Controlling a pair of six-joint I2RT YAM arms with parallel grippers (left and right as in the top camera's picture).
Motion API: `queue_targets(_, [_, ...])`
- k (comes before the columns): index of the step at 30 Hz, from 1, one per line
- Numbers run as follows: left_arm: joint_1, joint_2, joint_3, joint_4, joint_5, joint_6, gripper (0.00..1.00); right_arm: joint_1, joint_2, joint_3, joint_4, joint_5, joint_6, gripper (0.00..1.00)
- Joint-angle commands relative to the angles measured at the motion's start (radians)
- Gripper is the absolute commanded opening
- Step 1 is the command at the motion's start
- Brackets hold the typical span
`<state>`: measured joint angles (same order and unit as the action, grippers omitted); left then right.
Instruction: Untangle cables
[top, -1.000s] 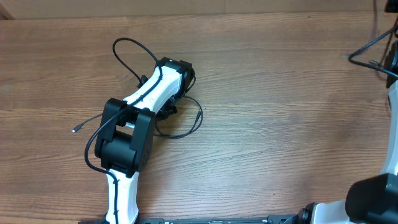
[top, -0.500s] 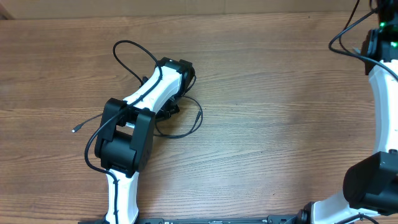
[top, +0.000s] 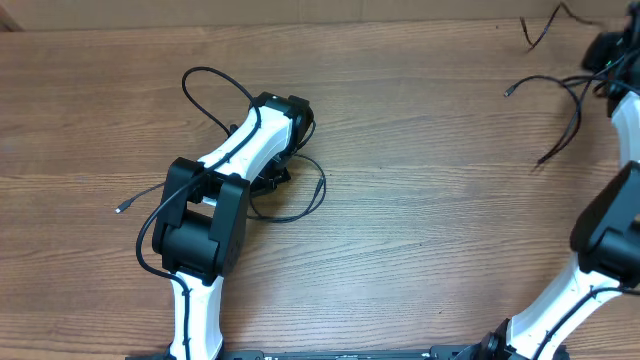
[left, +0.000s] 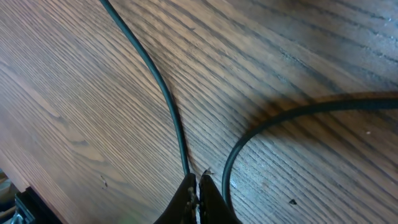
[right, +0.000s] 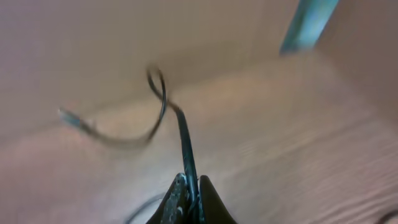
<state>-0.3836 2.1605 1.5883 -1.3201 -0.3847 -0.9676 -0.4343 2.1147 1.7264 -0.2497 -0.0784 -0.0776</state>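
One thin black cable (top: 205, 72) lies on the wooden table (top: 420, 200) under my left arm (top: 240, 150), looping out to the right, with a plug tip (top: 120, 208) at the near left. In the left wrist view this cable (left: 158, 87) runs straight into my left gripper (left: 197, 182), whose jaws are shut on it, and a second arc (left: 261, 124) curves beside them. The other cable (top: 572, 105) hangs at the far right with loose ends spread out. My right gripper (right: 189, 183) is shut on that cable (right: 163, 102) and holds it up.
The right arm (top: 625, 130) stands along the table's right edge. The left arm's own thicker black cable (top: 150, 235) loops beside its elbow. A pale wall runs behind the table's far edge (top: 300, 12).
My right arm has come down towards the table, carrying its cable, whose loose ends now trail out over the table. The left arm and its cable have not moved.
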Motion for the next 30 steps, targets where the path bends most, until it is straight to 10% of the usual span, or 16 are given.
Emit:
queue_targets(1, [0.008,-0.023,-0.006,-0.003,0.018,0.003,0.04,0.047,-0.016,0.014,0.011,-0.035,0.026,0.04])
queue_targets(4, [0.008,-0.023,-0.006,-0.003,0.020,0.003,0.04,0.077,-0.023,0.037,-0.010,-0.028,0.026,0.26])
queue_targets(7, [0.008,-0.023,-0.006,-0.003,0.040,0.008,0.04,0.101,-0.040,0.076,-0.084,-0.005,0.053,1.00])
queue_targets(14, [0.005,-0.026,0.125,0.098,0.307,0.464,0.04,0.121,-0.224,0.172,-0.400,-0.105,0.309,1.00])
queue_targets(18, [0.002,-0.026,0.227,0.112,0.386,0.504,0.05,0.121,-0.320,0.172,-0.610,-0.313,0.321,1.00])
queue_targets(23, [0.021,-0.030,0.360,0.060,0.384,0.473,0.33,0.169,-0.329,0.155,-0.859,-0.447,0.313,1.00])
queue_targets(26, [0.049,-0.044,0.463,-0.013,0.374,0.473,0.82,0.271,-0.328,0.083,-0.941,-0.441,0.266,1.00])
queue_targets(30, [0.103,-0.085,0.571,-0.106,0.361,0.472,0.85,0.427,-0.328,-0.030,-0.947,-0.409,0.272,1.00])
